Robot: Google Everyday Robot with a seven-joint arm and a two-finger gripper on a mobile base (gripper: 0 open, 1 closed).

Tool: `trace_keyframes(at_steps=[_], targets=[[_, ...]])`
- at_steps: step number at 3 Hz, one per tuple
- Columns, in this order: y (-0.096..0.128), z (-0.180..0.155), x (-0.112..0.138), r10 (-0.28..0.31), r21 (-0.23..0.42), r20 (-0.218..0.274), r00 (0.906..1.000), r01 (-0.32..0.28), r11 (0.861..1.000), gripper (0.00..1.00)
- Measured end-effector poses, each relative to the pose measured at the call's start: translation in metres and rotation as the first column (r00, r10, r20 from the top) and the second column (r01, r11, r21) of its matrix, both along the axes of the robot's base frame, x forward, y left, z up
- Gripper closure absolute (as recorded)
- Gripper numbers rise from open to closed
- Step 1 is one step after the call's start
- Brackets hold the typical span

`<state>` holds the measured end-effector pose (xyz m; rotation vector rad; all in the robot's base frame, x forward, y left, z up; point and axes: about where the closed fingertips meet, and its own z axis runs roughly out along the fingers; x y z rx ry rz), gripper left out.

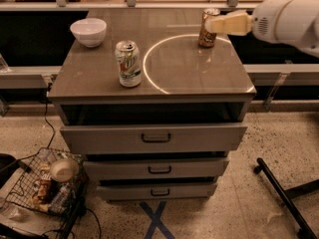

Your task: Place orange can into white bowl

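The orange can (207,29) stands upright at the back right of the cabinet top (149,78). The white bowl (88,31) sits at the back left corner, empty. My gripper (215,24) reaches in from the right on a white arm (286,18), its pale fingers at the upper part of the can, in front of its right side. I cannot tell whether it touches the can.
A white and green 7UP can (128,63) stands upright in the front left part of the top. A bright ring of light (149,59) lies across the middle. A wire basket with a tan bowl (64,170) sits on the floor left. A black stand leg (284,193) lies right.
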<state>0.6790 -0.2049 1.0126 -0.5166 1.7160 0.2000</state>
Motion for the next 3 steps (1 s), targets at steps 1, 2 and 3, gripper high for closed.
trace_keyframes(at_steps=[1, 2, 3], targets=[[0.022, -0.006, 0.036, -0.013, 0.150, 0.079, 0.9968, 0.001, 0.989, 0.00], [0.039, -0.021, 0.078, -0.032, 0.233, 0.145, 0.9889, -0.003, 0.972, 0.00], [0.034, -0.036, 0.097, -0.052, 0.219, 0.145, 0.9881, 0.019, 0.975, 0.00]])
